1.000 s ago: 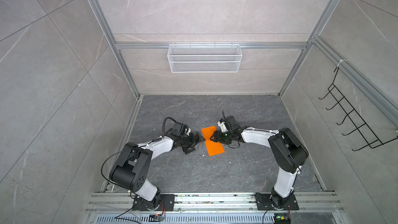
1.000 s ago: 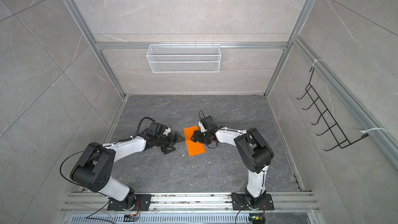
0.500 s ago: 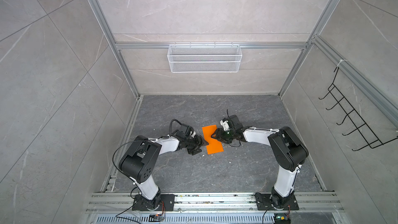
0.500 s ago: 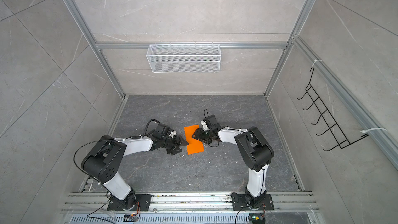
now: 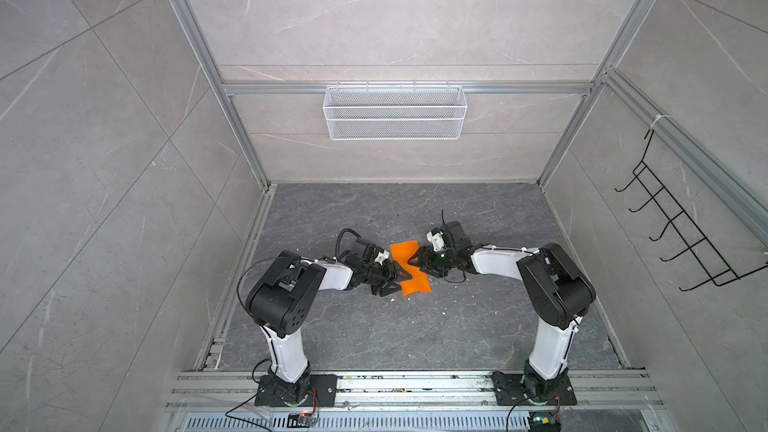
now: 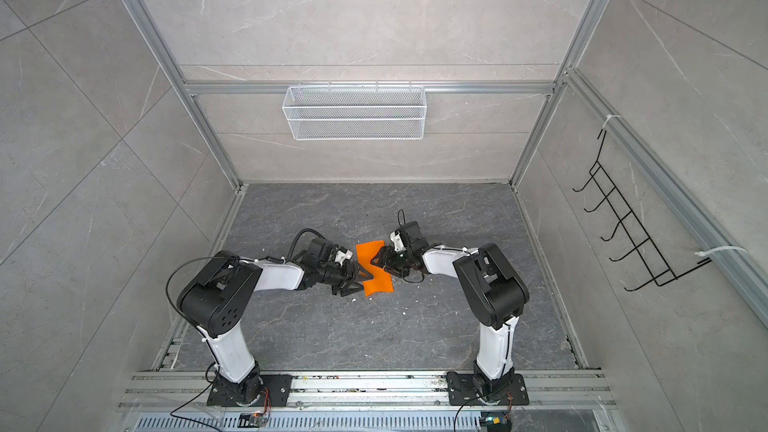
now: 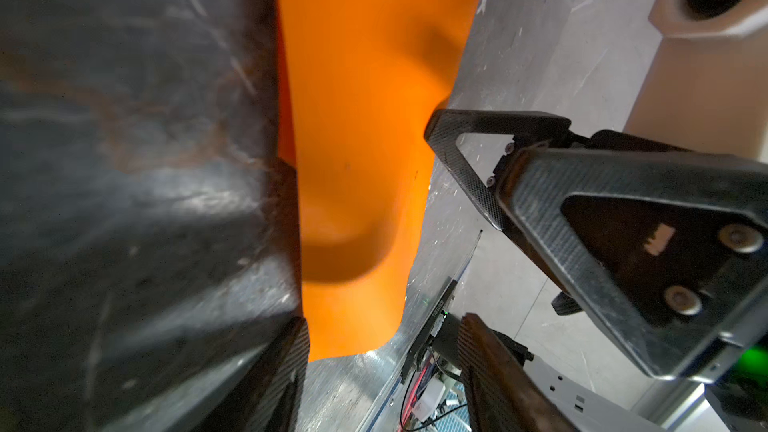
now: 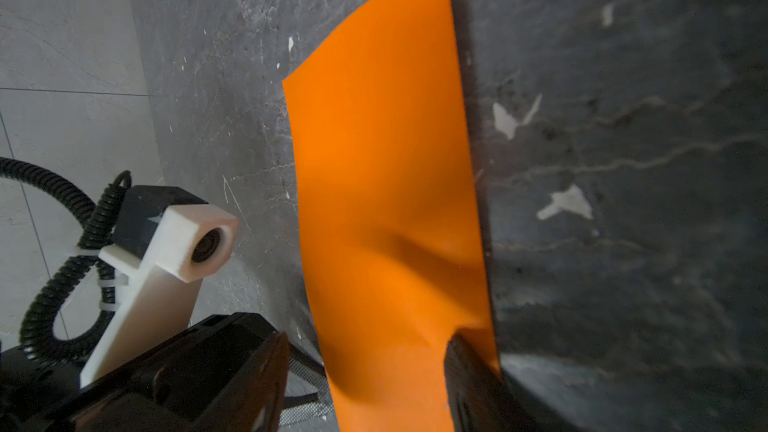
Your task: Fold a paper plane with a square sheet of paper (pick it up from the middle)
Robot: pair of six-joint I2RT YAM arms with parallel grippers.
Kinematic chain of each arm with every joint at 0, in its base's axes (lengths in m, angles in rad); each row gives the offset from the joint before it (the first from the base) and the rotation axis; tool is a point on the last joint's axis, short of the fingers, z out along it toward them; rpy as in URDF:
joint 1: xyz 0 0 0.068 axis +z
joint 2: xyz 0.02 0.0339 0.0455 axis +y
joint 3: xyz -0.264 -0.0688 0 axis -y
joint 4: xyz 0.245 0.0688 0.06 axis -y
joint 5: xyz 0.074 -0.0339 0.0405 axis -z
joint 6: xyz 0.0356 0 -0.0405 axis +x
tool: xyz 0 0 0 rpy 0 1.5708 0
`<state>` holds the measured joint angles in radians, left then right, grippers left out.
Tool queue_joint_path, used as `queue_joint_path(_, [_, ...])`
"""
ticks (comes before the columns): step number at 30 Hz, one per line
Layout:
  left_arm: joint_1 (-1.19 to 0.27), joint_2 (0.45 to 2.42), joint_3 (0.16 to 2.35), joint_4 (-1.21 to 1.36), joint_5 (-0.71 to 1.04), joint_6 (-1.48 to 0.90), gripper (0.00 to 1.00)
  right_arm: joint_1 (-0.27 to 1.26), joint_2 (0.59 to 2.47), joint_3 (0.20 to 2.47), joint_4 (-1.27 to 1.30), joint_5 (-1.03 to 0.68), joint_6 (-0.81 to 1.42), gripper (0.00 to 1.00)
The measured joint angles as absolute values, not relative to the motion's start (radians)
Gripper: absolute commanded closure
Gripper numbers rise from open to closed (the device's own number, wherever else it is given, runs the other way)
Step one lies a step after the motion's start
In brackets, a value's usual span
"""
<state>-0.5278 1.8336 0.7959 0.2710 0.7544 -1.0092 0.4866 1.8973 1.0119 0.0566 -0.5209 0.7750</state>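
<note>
- Item: square sheet of paper (image 5: pixel 415 284), bright orange. It lies on the table (image 5: pixel 374 326), well in front of the wire basket (image 5: pixel 395 112), in line with a spot just right of its middle. It is buckled towards its near end in the left wrist view, and gently curved in the right one.
- Left gripper (image 5: pixel 395 282): in line with the basket's middle, at the sheet's side edge. Jaws apart, paper between them.
- Right gripper (image 5: pixel 420 270): in line with the basket's right half, at the opposite edge. Jaws apart, one finger (image 8: pixel 469 376) resting on the paper.
- Step in hand, as judged: pickup from the middle; no plane shape formed.
- Next move calls for: both jaws closing evenly on the raised buckle without sliding or tearing the thin sheet, then a joint lift.
</note>
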Motion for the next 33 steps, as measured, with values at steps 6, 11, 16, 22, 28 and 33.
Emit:
queue_joint_path(6, [-0.525, 1.843, 0.791, 0.331, 0.757, -1.005, 0.38, 0.483, 1.898, 1.003, 0.08, -0.532, 0.786, 0.36])
queue_joint_path(11, [-0.508, 1.843, 0.79, 0.367, 0.731, -0.981, 0.4, 0.482, 1.9, 1.001, 0.089, -0.536, 0.791, 0.36])
queue_joint_path(16, [-0.481, 1.845, 0.79, 0.413, 0.716, -0.956, 0.51, 0.478, 1.903, 0.999, 0.098, -0.543, 0.791, 0.36])
queue_joint_path(22, [-0.476, 1.874, 0.79, 0.435, 0.714, -0.942, 0.66, 0.477, 1.903, 0.999, 0.1, -0.546, 0.791, 0.36])
queue_joint_path(28, [-0.477, 1.884, 0.79, 0.435, 0.714, -0.952, 0.85, 0.477, 1.902, 0.989, 0.122, -0.551, 0.789, 0.36])
queue_joint_path(33, [-0.477, 1.884, 0.794, 0.422, 0.711, -0.967, 0.93, 0.477, 1.862, 0.958, 0.128, -0.538, 0.732, 0.32])
